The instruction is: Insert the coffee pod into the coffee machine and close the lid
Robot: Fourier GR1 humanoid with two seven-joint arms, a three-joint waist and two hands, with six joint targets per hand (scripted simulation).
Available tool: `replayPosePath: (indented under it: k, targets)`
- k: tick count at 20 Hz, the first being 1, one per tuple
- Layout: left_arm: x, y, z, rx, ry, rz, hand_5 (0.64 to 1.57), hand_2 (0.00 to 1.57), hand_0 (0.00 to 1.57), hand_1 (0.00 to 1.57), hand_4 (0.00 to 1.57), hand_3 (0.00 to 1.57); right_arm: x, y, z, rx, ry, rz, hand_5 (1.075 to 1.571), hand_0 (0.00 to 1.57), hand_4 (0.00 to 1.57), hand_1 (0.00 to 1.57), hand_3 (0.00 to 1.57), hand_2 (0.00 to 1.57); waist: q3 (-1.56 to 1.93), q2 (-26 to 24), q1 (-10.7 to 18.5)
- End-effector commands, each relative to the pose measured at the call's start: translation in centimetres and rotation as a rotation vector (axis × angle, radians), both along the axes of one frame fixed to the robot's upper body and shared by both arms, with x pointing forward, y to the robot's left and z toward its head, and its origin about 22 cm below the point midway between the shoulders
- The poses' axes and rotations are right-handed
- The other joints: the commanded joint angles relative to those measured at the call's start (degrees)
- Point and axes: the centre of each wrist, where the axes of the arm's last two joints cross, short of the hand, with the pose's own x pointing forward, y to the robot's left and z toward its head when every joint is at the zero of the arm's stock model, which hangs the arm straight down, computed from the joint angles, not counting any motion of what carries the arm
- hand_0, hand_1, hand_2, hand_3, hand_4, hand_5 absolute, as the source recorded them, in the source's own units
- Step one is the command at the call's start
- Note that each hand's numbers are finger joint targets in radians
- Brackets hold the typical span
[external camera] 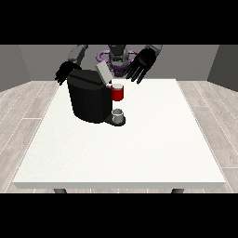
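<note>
**Inspector:** The coffee machine (89, 100), black, stands on the white table (139, 153) toward its far left. Its lid (103, 73) is tilted up and open, leaning back toward the body.

**Clerk:** Contents?

**Inspector:** A red thing at the machine (118, 93) sits under the open lid at the front. Below it, on the machine's base, a small grey thing (119, 114) stands upright, long axis vertical (it cannot be confirmed as the pod). Whether anything lies inside the lid opening cannot be told.

**Clerk:** Hands?

**Inspector:** The hand at the view's right (139, 67) hangs above and just beside the lid, fingers straight and spread downward, holding nothing. The hand at the view's left (65, 72) is behind the machine's top corner; its finger state cannot be told.
</note>
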Motion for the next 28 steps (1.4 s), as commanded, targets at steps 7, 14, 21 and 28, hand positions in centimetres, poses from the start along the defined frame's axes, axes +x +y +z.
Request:
replayPosePath:
  k: [7,14,21,28]
  targets:
    - [-1.8,0.7,-9.4,-0.564,0.115,0.012,1.571,0.00,0.00,0.00,0.25,0.00,-3.1,-2.3,-3.1,0.047,0.106,-0.104,1.571,0.00,0.40,0.00,0.00,0.00,-0.13,-10.41,6.20]
    - [-5.5,0.9,-18.1,-0.799,0.289,0.079,1.571,0.00,0.00,0.00,0.00,0.00,-5.8,-4.3,-4.2,-0.056,0.185,-0.073,1.571,0.00,0.36,0.00,0.00,0.00,-0.05,-20.52,10.26]
    - [-8.5,2.0,-22.5,-0.939,0.347,0.166,1.571,0.00,0.00,0.00,0.00,0.00,-2.9,-1.3,1.2,-0.050,0.084,0.090,1.571,0.00,0.12,0.00,0.00,0.00,-0.06,-22.97,12.17]
    - [-11.1,-0.6,-25.1,-1.020,0.433,0.125,1.571,0.00,0.00,0.00,0.06,0.00,-2.6,-3.6,2.0,-0.079,0.079,0.138,1.571,0.00,0.00,0.00,0.00,0.00,0.01,-24.87,18.69]
